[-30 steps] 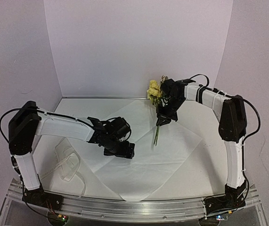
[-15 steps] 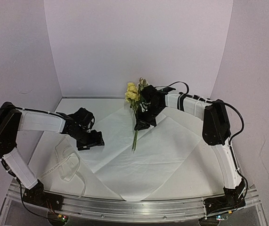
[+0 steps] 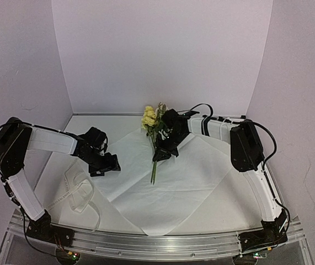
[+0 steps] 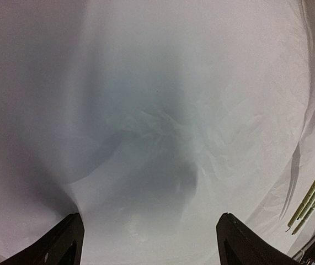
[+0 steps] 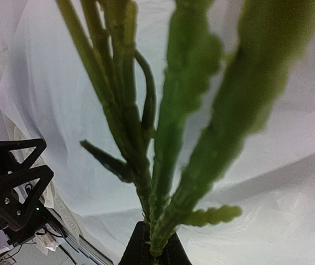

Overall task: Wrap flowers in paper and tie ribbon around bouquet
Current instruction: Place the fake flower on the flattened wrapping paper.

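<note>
Flowers point(image 3: 151, 118) pinched by right gripper point(image 3: 159, 156) above paper point(image 3: 185, 182) on white table point(image 3: 231, 205); left gripper point(image 3: 106, 165) spread.

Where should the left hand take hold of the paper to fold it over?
Take the paper at its left corner, nearest the open left hand. The sheet lies flat, so come in low from the left, outside the edge, and pinch the corner; a straight-down approach would probably only press it flat. The flowers hang over its middle, away from that corner.
</note>
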Robot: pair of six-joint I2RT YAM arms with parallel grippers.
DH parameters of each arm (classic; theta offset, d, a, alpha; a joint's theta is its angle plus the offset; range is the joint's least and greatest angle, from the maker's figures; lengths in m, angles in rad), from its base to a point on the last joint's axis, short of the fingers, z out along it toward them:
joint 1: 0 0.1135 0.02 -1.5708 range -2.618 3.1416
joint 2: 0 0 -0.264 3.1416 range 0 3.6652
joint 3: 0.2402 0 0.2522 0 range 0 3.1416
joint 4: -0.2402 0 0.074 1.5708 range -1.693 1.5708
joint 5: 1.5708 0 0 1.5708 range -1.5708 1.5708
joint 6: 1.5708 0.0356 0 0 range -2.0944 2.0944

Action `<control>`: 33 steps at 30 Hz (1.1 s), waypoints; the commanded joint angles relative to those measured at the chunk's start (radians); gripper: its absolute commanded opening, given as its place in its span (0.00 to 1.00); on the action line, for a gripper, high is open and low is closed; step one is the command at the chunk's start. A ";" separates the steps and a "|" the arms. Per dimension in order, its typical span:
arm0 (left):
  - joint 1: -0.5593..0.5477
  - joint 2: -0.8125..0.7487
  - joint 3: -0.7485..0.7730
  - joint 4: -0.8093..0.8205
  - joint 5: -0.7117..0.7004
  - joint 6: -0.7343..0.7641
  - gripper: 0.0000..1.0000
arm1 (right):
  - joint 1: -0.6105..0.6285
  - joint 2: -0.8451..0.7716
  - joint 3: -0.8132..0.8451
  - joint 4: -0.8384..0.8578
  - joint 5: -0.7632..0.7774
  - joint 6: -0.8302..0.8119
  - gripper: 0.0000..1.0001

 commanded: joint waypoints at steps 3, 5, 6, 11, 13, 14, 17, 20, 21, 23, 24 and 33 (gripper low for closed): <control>0.012 0.031 -0.002 0.011 0.015 0.031 0.86 | -0.005 0.006 -0.025 0.019 -0.021 -0.053 0.00; 0.014 0.032 -0.004 0.009 0.014 0.033 0.86 | -0.006 -0.007 -0.049 0.012 -0.001 -0.066 0.06; 0.016 0.031 -0.005 0.008 0.014 0.036 0.86 | -0.006 -0.015 -0.062 0.010 0.009 -0.072 0.07; 0.021 0.033 -0.006 0.004 0.013 0.042 0.86 | -0.006 -0.039 -0.076 -0.026 0.043 -0.095 0.29; 0.023 0.031 -0.007 0.003 0.011 0.043 0.86 | -0.006 -0.055 -0.081 -0.036 0.063 -0.099 0.38; 0.022 0.031 -0.009 0.004 0.012 0.044 0.86 | -0.006 -0.063 -0.081 -0.043 0.073 -0.102 0.41; 0.024 0.029 -0.009 0.003 0.013 0.046 0.86 | -0.007 -0.090 -0.083 -0.070 0.107 -0.106 0.48; 0.024 0.027 -0.009 0.001 0.010 0.052 0.86 | -0.007 -0.120 -0.085 -0.093 0.127 -0.103 0.53; 0.024 0.027 -0.008 -0.001 0.009 0.054 0.86 | -0.007 -0.128 -0.084 -0.100 0.131 -0.103 0.54; 0.024 0.027 -0.006 -0.003 0.008 0.057 0.86 | -0.007 -0.148 -0.082 -0.119 0.140 -0.101 0.57; 0.025 0.027 -0.006 -0.002 0.009 0.058 0.86 | -0.007 -0.159 -0.085 -0.128 0.143 -0.103 0.59; 0.026 0.032 0.005 0.001 0.013 0.064 0.86 | 0.005 -0.216 -0.172 -0.163 0.165 -0.105 0.54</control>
